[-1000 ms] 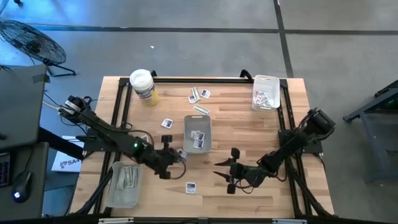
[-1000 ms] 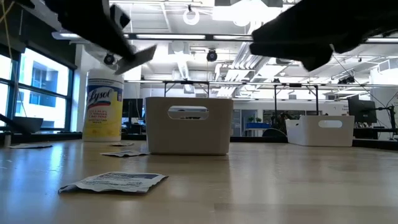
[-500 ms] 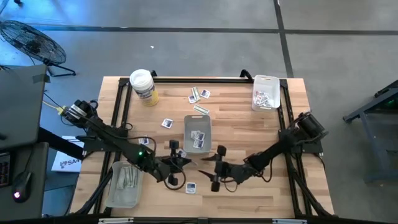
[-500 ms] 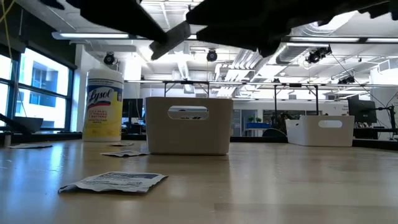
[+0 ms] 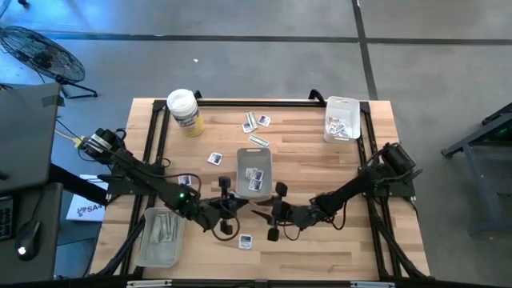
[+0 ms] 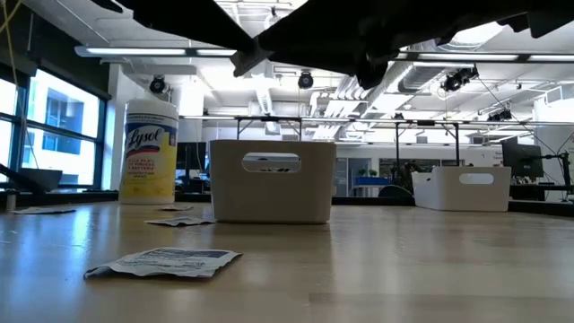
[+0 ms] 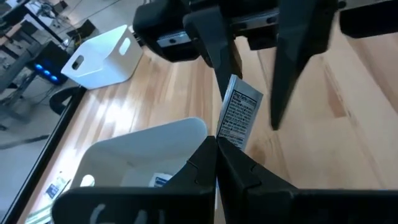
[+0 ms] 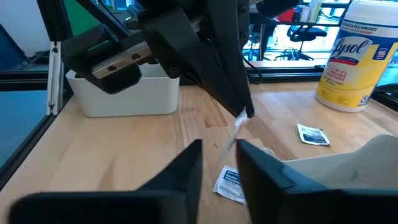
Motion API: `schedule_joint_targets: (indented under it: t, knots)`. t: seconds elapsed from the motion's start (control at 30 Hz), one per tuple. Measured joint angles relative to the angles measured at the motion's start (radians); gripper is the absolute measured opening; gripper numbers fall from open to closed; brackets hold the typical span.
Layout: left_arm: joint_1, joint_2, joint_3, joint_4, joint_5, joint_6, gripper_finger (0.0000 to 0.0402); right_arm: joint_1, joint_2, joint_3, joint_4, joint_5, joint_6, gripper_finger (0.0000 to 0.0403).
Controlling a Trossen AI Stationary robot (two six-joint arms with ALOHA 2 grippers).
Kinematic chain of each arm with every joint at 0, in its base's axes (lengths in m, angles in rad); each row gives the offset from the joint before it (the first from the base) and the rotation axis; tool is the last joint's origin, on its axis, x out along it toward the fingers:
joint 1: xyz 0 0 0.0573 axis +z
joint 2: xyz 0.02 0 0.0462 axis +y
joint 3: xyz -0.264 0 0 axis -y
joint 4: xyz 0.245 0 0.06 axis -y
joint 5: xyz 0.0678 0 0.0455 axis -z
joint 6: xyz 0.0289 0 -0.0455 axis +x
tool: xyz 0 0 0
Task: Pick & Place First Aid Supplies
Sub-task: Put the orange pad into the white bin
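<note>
Nearest to the table's front edge, one white packet [image 5: 246, 240] is lying flat on the wood, also seen in the low view [image 6: 166, 262]. Just behind it, the two grippers are meeting above the table. The left gripper [image 7: 215, 144] is pressing its jaws together on the lower edge of a held packet [image 7: 239, 116], which is standing upright in the air. The right gripper [image 5: 272, 213] is facing it with its jaws spread, one finger [image 7: 214, 43] on each side of the packet's upper end; I cannot tell if they are touching it. Behind them, the middle clear tray [image 5: 254, 158] is holding some packets. At the front left, another tray [image 5: 145, 245] is holding pale strips. Farther back, loose packets [image 5: 256, 122] are lying near the yellow-labelled tub [image 5: 185, 111], and a third tray [image 5: 342, 106] is sitting at the far right corner.
</note>
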Motion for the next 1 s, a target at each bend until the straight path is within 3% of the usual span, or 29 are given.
schedule_joint_targets:
  t: [0.2,0.43,0.63,0.8,0.9,1.0]
  knots:
    - [-0.001,0.0,0.0,-0.003,0.032,0.009,0.0,0.0,0.0,0.0,-0.001,0.0,-0.009,0.0008]
    - [-0.001,-0.001,0.0,-0.012,0.063,0.021,0.0013,0.001,0.0,0.0,-0.011,0.02,-0.025,0.0003]
    - [-0.002,-0.071,0.03,-0.146,0.071,0.003,0.0084,0.001,-0.062,0.0,-0.117,0.053,-0.02,0.0002]
    - [-0.002,-0.162,0.099,-0.397,0.12,-0.092,0.0142,-0.008,-0.239,0.0,-0.464,0.198,0.026,0.0001]
    - [-0.002,-0.195,0.105,-0.487,0.129,-0.192,0.0154,-0.051,-0.364,0.0,-0.767,0.309,0.1,0.0001]
    - [-0.002,-0.199,0.105,-0.571,0.14,-0.3,0.0156,-0.138,-0.479,0.0,-1.105,0.347,0.231,0.0001]
